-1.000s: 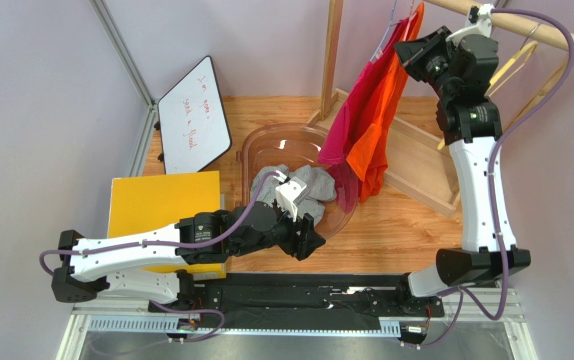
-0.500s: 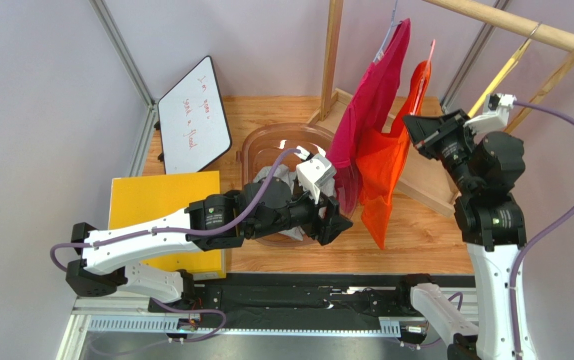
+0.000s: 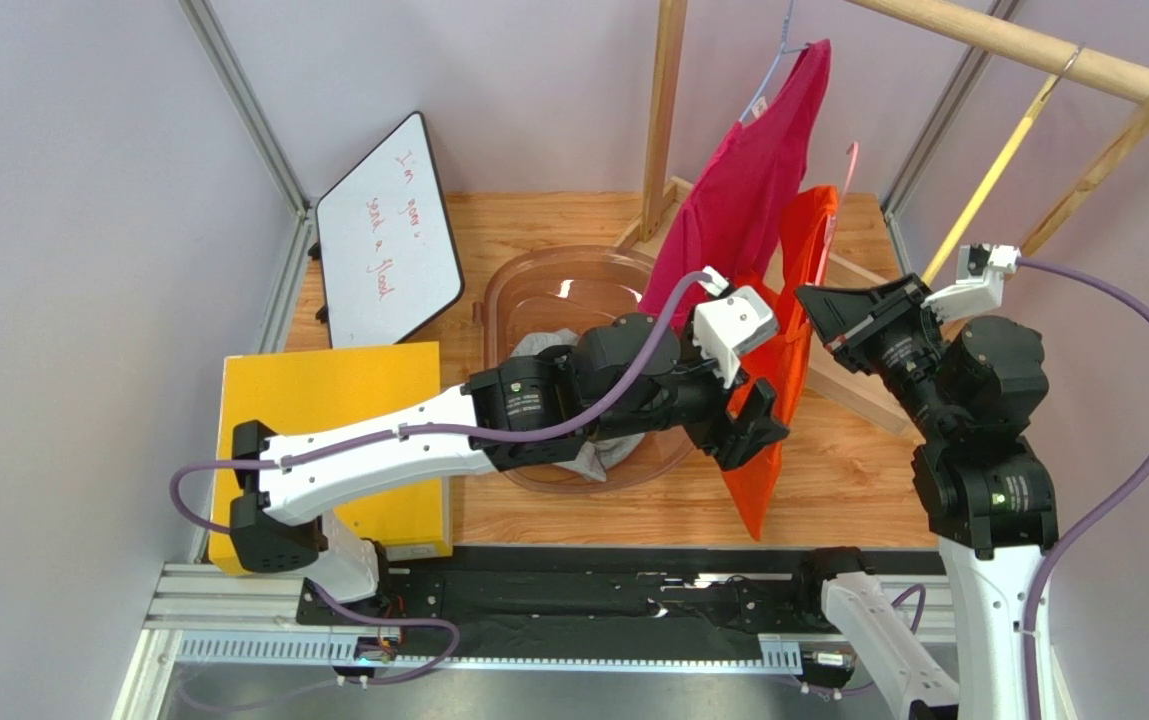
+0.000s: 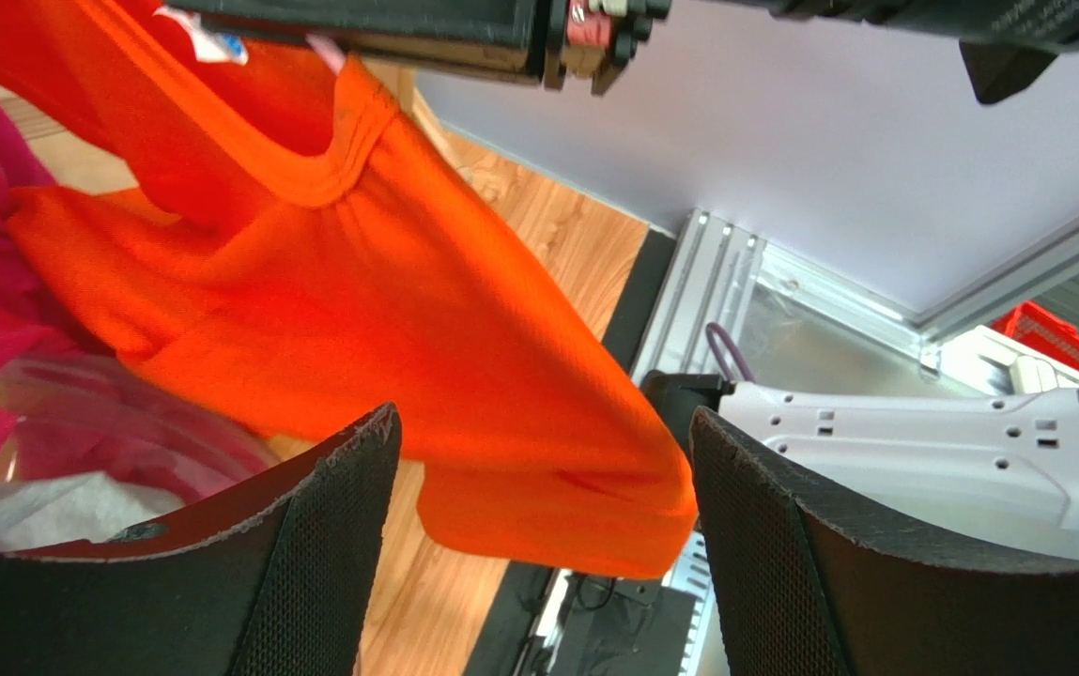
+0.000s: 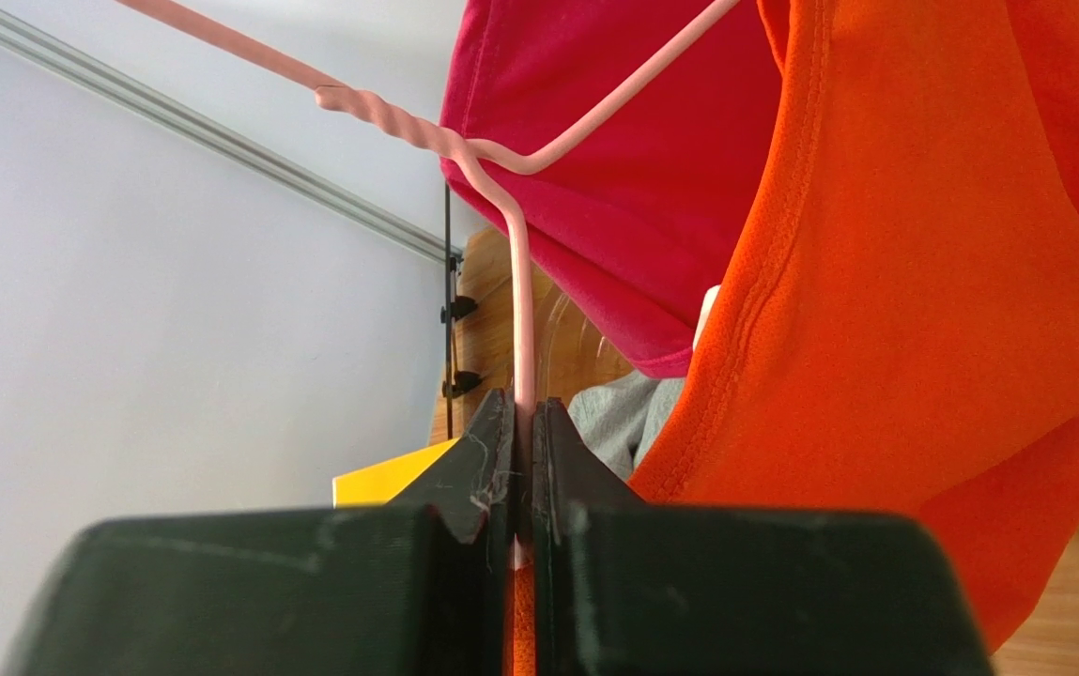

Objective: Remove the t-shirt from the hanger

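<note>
Left claw (image 4: 542,437) has swung to the orange t-shirt (image 4: 404,310), pads (image 4: 326,549) spread.

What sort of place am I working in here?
Probably a lab test cell set up for laundry handling: grey partition walls on aluminium framing, a wooden clothes rack, and a handwritten whiteboard.

One orange t-shirt (image 3: 806,255), one magenta t-shirt (image 3: 746,180), one clear tub (image 3: 513,285), one whiteboard (image 3: 385,225) and one yellow board (image 3: 325,393).
</note>
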